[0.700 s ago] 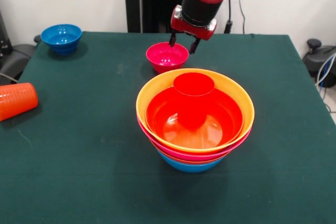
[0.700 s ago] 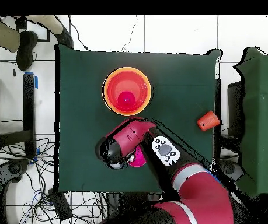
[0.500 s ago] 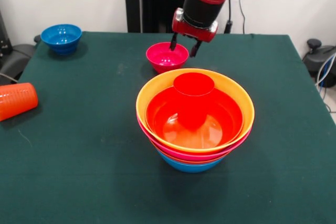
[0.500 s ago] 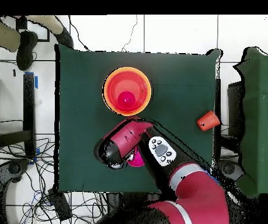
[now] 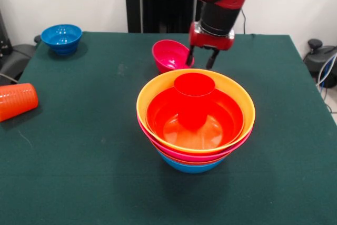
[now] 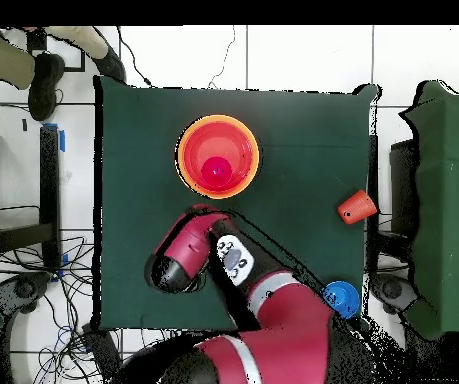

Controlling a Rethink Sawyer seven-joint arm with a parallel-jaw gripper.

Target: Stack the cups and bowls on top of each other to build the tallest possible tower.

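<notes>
The tower (image 5: 196, 154) of nested large bowls stands at the table's middle, yellow-orange rim on top and blue lowest, with the red cup (image 5: 194, 85) upright at its centre. It also shows in the overhead view (image 6: 218, 156). My gripper (image 5: 200, 60) hangs just behind the tower with its fingers apart. Its left finger touches the right rim of the small magenta bowl (image 5: 168, 54), which is tilted a little. The ribbed orange cup (image 5: 16, 101) lies on its side at the left edge. The small blue bowl (image 5: 61, 36) sits at the far left corner.
In the overhead view my arm (image 6: 188, 250) covers the magenta bowl and the gripper. The orange cup (image 6: 356, 207) and the blue bowl (image 6: 341, 298) lie at the table's right side there. A person's legs (image 6: 33, 60) show off the table's top left corner.
My gripper has moved right, towards the tower, and lower. The magenta bowl, upright before, has tilted a little against the left finger.
</notes>
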